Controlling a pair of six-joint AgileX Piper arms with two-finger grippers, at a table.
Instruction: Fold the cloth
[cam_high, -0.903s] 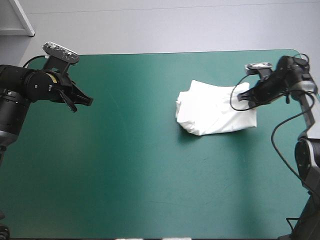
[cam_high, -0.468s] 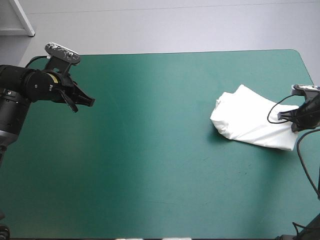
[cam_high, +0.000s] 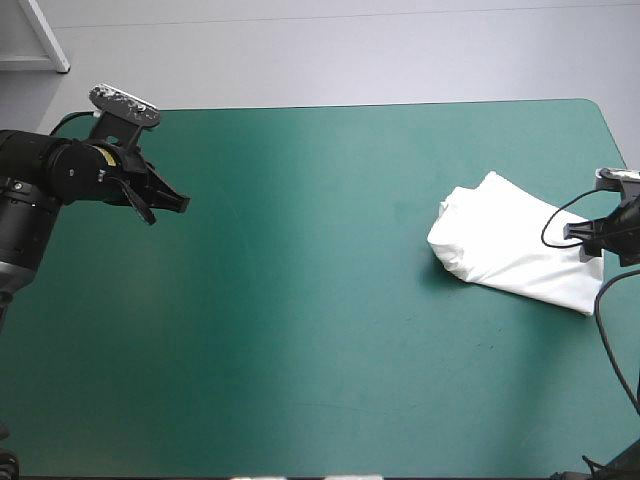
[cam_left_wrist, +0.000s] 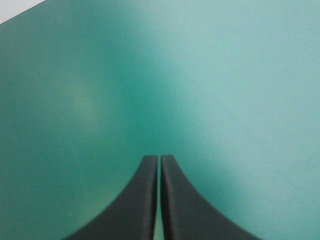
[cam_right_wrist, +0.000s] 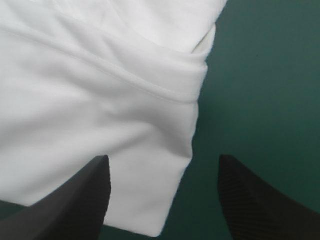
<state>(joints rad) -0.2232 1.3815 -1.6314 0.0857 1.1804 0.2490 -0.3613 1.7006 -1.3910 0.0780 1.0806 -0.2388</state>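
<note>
As I read the table from its left side to its right, I log the following.

Item 1, left gripper (cam_high: 181, 203): it sits at roughly 10 o'clock on the table, over the teal-green cover (cam_high: 300, 320). In the high view it points between 3 and 4 o'clock. In its own wrist view the two black fingers (cam_left_wrist: 140, 200) are pressed together into one pointed arch with only a hairline slit between them. Nothing is held. Only bare cover lies ahead of it. The T-shirt is well apart from this gripper, far off toward 3 o'clock.

Item 2, T-shirt (cam_high: 515, 255): white, a folded bundle lying flat on the cover at about 3 o'clock on the table, near the right edge. Its long side runs from 10 o'clock to 4 o'clock. The thicker rolled end faces 9 o'clock.

Item 3, right gripper (cam_high: 590, 232): it is at the table's right edge, with the bundle at its 9 o'clock. Its tips are at the bundle's right-hand end. In its own wrist view the fingers stand wide apart and grip nothing. A corner of the T-shirt (cam_right_wrist: 100, 100), with a stitched hem across it, lies between them and ahead of them. One finger stands against white cloth, the other over bare cover. I cannot tell whether either finger touches the cloth.
</note>
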